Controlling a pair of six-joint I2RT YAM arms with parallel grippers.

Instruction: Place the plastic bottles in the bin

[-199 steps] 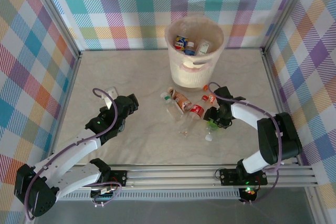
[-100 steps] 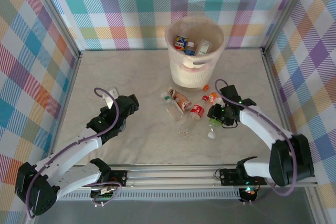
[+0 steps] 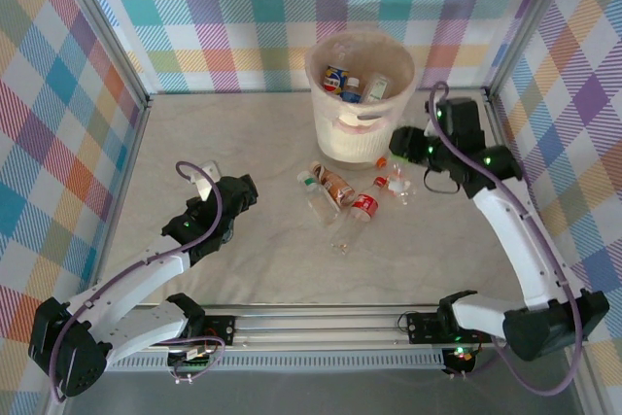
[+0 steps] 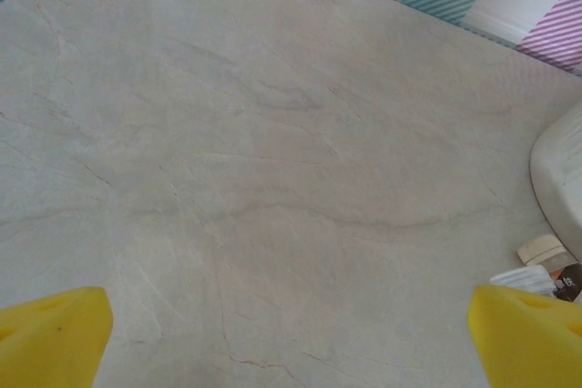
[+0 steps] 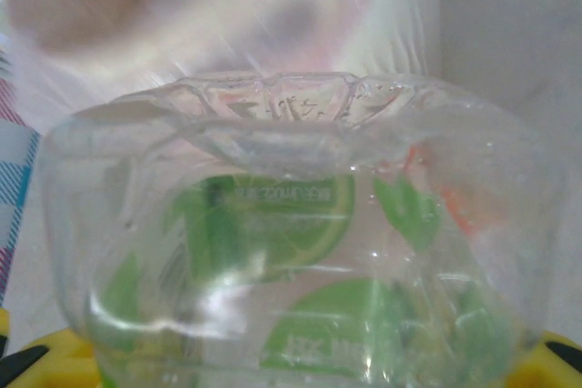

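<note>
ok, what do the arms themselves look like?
Left arm and right arm: white links with black joints and black wrist housings. A thin purple cable runs along each. Small green lights glow near the wrists. The jaws carry yellow pads.

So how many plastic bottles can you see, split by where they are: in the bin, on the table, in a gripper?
Bottles seen in the bin: 3
Loose bottles lying on the table: 4
Green-labelled bottle in the right gripper: 1
Total: 8 bottles
</note>
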